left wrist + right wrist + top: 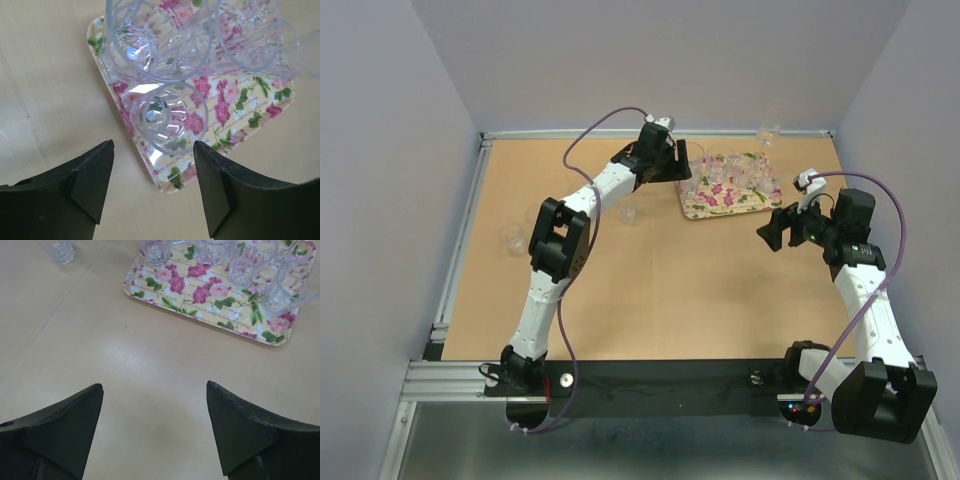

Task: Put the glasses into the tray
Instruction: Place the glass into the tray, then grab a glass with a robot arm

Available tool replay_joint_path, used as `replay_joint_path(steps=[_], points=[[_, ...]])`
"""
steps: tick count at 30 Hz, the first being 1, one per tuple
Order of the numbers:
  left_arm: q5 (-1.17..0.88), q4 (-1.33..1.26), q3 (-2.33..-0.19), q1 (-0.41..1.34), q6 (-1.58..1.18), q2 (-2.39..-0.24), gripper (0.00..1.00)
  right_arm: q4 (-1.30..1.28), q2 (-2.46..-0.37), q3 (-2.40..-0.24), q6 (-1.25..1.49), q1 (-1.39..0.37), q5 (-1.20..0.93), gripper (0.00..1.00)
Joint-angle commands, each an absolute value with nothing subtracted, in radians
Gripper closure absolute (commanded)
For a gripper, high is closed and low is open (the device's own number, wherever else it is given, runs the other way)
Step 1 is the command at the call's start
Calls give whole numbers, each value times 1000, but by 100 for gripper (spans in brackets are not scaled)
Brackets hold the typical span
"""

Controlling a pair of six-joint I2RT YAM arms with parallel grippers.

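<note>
Left gripper [152, 147] is hovering wide open and empty over a corner of the tray [250, 120], where several glasses [165, 120] are standing. Right gripper [154, 386] is hanging open, gripping nothing, above the table [75, 330] near the tray. Several stray glasses [512, 238] are sitting off it.

Spread wide, empty: left pincer [152, 148], right pincer [154, 386].

Tan table [670, 290] holds floral tray [715, 207], stray glasses [512, 238].
</note>
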State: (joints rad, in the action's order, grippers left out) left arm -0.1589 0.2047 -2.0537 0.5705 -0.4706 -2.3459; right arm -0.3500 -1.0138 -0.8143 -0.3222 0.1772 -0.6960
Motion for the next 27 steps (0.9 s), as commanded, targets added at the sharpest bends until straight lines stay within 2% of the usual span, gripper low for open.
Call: replay_joint_path(steps=[1,10,15,19,27], points=[[-183,140,-1990,572,-388,-2107,21,-304,-996,-821,-337,184,-684,11],[-199,98,-1652,519,-278,-1803,15,-305,-994,-818,-362,184,-666,11],[-183,69,-1442,465,-244,-1553,12,-305,-992,-807,-388,184,-684,11],[-170,57,-1257,416,-224,-1369,10,-305,-997,-796,-425,184,-736,11],[-74,72,-1031,367,-138,-1031,4,-318,-1034,-792,-485,184,-914,11]])
